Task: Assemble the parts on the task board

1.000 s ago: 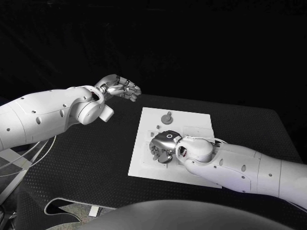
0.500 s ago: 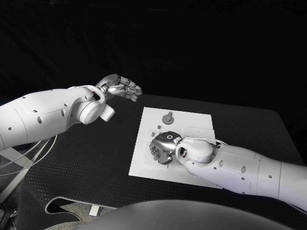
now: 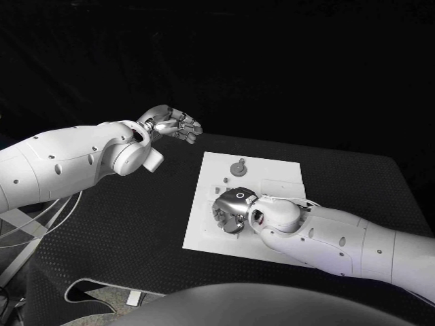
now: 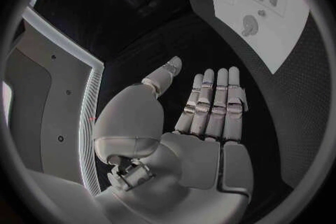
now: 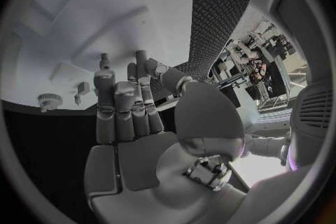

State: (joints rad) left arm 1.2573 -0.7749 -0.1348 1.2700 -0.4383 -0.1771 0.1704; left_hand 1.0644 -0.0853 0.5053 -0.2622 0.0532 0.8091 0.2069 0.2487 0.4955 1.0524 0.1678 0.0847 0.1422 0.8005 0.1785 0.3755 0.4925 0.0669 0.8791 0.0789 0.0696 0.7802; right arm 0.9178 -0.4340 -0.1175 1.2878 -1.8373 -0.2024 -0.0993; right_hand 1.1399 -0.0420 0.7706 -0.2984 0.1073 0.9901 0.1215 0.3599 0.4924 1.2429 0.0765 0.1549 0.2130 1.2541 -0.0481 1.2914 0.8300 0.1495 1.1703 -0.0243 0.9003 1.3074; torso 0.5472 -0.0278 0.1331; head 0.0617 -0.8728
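Right hand (image 3: 232, 209) over task board (image 3: 276, 178), fingers (image 5: 115, 103) curled, apparently holding something; left hand (image 3: 171, 125) raised, fingers (image 4: 213, 101) straight, empty.

Task board (image 3: 276, 170) mid-table (image 3: 110, 224); right hand (image 3: 232, 207) over it, left hand (image 3: 170, 124) beyond its left edge.

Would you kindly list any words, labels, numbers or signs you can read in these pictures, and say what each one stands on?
None can be read.
Task board: plain white, with no print that I can make out.
Left hand and right hand: no lettering to be seen.
Black table: only a dotted texture.
Room clutter at the rim of the right wrist view: too small and blurred to read.
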